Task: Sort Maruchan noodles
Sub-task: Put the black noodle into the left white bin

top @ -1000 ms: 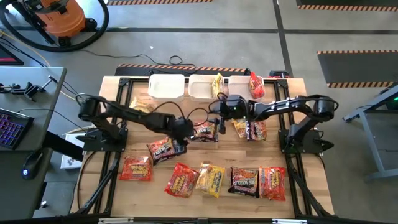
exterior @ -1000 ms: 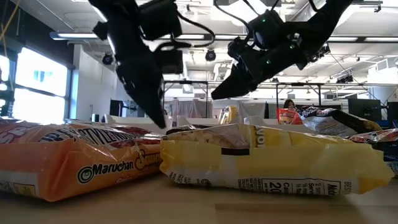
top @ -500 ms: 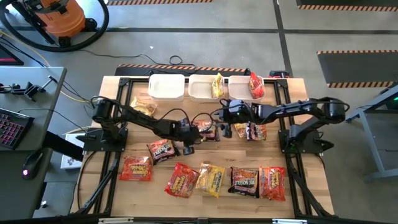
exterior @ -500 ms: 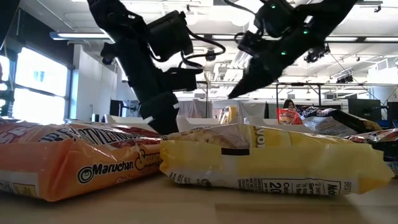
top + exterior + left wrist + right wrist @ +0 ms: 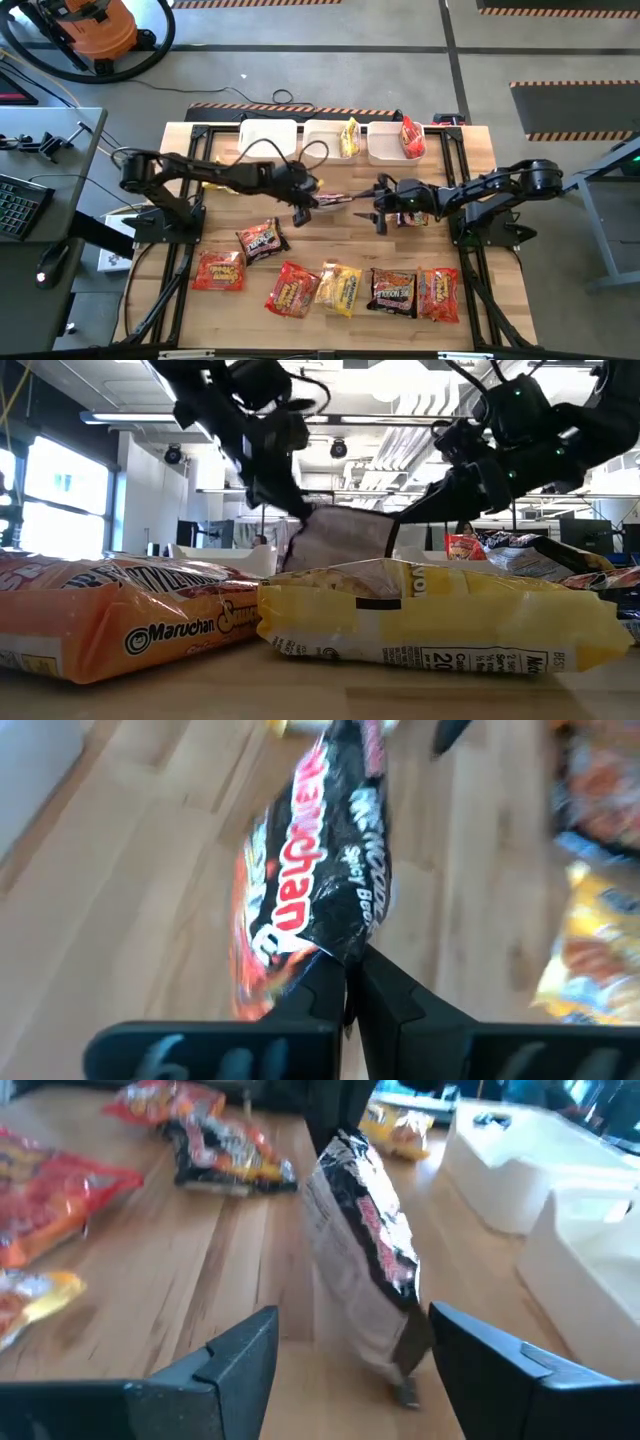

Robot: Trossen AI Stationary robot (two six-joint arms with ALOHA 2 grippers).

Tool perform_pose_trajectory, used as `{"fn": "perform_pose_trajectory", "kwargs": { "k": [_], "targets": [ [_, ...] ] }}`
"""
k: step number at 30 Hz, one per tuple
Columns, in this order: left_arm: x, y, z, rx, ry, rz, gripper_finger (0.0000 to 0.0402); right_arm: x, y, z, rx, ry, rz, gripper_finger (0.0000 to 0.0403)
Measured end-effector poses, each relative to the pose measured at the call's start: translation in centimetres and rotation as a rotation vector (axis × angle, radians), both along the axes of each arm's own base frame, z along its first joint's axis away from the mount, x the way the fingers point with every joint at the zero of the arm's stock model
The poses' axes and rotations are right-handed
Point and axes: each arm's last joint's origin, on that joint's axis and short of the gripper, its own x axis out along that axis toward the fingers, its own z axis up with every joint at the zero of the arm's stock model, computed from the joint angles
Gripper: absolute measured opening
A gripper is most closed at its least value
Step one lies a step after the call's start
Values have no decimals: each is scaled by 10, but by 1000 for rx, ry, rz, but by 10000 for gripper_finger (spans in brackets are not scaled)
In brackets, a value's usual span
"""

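So the dark packet [image 5: 315,890] is the one in play right now. It's up off the table, hanging edge-on between the two arms around the middle of the wooden table [image 5: 470,300], in front of the row of white bins [image 5: 268,140]. The left gripper [image 5: 350,982] has its fingers pinched tight on one crimped edge of it, and the bag dangles from that pinch. The right gripper [image 5: 345,1355] sits just beside the other end with its fingers spread wide, nothing in them, and the packet hangs in the gap between them.

My read on handling: these things look light and crinkly, a stiff noodle block inside a loose, slick wrapper. Pinch the sealed seam and it swings and twists like it does here; squeeze the middle too hard and you'd probably crack the noodles. I'd say the seam or a flat grab across the block's edge is the safest hold, and a slow carry so it doesn't slip.

Most of the other noodle packets [image 5: 350,288], red, yellow and dark, lie in a loose row along the near edge. A yellow one [image 5: 349,138] and a red one [image 5: 411,138] already sit in the bins.
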Motion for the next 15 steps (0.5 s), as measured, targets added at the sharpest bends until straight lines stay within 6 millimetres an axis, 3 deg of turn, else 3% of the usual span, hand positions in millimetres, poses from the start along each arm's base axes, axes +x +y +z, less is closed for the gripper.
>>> {"fn": "perform_pose_trajectory", "kwargs": {
  "k": [6, 15],
  "targets": [
    [-6, -1, 23, 6, -95, -29, 1, 0, -17, 4, 135, -60, -35, 240],
    [-17, -3, 60, 32, -270, -28, 1, -1, -28, 16, 295, -193, 93, 241]
  ]
}}
